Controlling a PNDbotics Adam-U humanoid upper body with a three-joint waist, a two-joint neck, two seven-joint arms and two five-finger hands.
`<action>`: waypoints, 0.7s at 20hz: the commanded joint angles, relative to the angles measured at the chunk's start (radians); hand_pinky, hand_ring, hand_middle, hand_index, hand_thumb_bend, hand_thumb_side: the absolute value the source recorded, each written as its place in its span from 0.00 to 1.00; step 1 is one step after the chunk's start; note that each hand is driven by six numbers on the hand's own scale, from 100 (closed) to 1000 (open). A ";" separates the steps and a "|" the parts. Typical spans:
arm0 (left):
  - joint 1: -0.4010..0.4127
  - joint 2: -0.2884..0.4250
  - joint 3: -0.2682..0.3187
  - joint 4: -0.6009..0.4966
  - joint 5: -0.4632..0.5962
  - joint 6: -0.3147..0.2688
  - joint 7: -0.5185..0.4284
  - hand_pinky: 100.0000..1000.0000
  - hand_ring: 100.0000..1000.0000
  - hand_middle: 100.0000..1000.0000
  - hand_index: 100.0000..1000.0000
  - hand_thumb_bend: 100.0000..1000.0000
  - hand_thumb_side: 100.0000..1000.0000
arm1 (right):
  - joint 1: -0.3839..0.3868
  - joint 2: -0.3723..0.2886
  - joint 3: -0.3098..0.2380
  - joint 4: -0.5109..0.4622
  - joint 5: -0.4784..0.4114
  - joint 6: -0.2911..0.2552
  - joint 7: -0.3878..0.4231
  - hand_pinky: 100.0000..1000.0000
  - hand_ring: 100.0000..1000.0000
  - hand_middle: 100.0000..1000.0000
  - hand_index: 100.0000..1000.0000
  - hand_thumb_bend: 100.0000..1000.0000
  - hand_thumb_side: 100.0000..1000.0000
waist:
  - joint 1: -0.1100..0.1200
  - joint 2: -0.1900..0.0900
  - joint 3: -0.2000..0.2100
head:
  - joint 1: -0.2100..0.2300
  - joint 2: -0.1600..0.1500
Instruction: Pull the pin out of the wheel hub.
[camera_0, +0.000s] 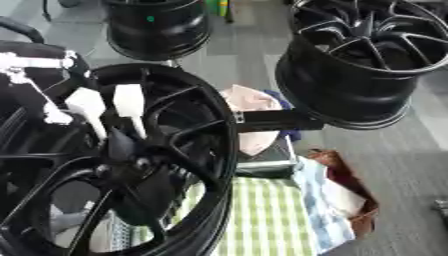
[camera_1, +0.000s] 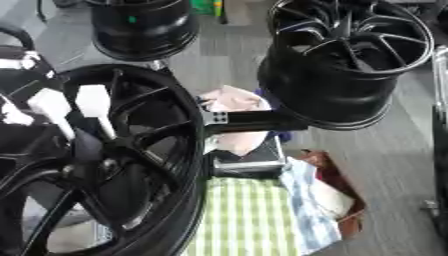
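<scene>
Reach step: left robot hand (camera_0: 83, 107), fingers straight & spread, rests on wheel hub (camera_0: 131, 162) spokes at 11 o'clock. Pin not discernible; next, pinch it.

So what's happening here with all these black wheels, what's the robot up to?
The robot's left hand, black with white-tipped fingers, reaches in from the left onto the large black spoked wheel rim nearest the camera. Its straight fingers point down toward the centre hub. The pin itself cannot be made out, so it is unclear whether it is out yet. The right hand is not in view. Two more black rims hang behind, one on a black bracket arm, above a green checked cloth.
</scene>
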 joint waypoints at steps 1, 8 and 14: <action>-0.027 0.035 0.031 -0.025 0.027 -0.137 -0.150 0.68 0.56 0.40 0.58 0.32 0.00 | -0.011 -0.011 -0.008 -0.022 -0.007 0.002 -0.002 0.70 0.75 0.65 0.78 0.00 0.65 | 0.001 -0.019 0.001 | 0.000 -0.005; -0.031 0.042 0.061 -0.044 0.041 -0.105 -0.150 0.60 0.44 0.26 0.43 0.48 0.00 | -0.003 -0.006 -0.014 -0.031 -0.014 -0.002 -0.002 0.70 0.75 0.65 0.78 0.00 0.66 | 0.001 -0.021 0.001 | 0.000 -0.006; -0.044 0.040 0.103 -0.047 0.061 -0.075 -0.126 0.56 0.37 0.18 0.33 0.49 0.00 | 0.002 -0.006 -0.019 -0.035 -0.017 -0.004 -0.002 0.70 0.75 0.65 0.78 0.00 0.66 | -0.001 -0.023 0.000 | -0.003 -0.008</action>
